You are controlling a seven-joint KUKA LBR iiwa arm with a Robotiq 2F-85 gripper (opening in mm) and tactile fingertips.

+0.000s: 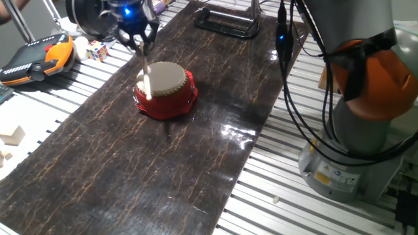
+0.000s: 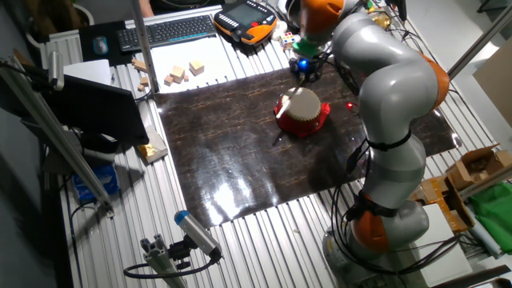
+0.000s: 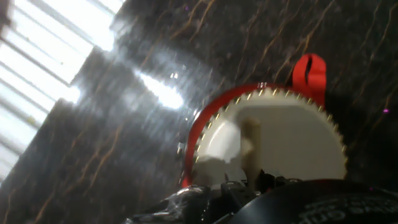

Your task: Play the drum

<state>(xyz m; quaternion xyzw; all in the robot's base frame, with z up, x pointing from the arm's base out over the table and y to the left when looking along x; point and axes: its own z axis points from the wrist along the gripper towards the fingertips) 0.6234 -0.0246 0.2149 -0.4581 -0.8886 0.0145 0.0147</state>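
The drum [image 1: 168, 91] has a glossy red body and a cream skin ringed with studs. It sits on the dark mat in the far half of the table. It also shows in the other fixed view [image 2: 306, 112] and in the lower middle and right of the hand view [image 3: 292, 140]. My gripper [image 1: 138, 38] hangs just above the drum's far left side and is shut on a thin pale wooden stick [image 1: 145, 73]. The stick points down, with its lower end over the skin's left edge. In the hand view the stick [image 3: 250, 144] lies over the skin. A red loop [image 3: 309, 73] sticks out from the drum's side.
The dark marbled mat [image 1: 130, 170] covers the slatted metal table. An orange teach pendant [image 1: 36, 59], a colour cube [image 1: 98, 49] and wooden blocks [image 1: 13, 136] lie at the left. A black frame [image 1: 225, 23] stands at the back. The arm's base [image 1: 353, 143] and cables are at the right.
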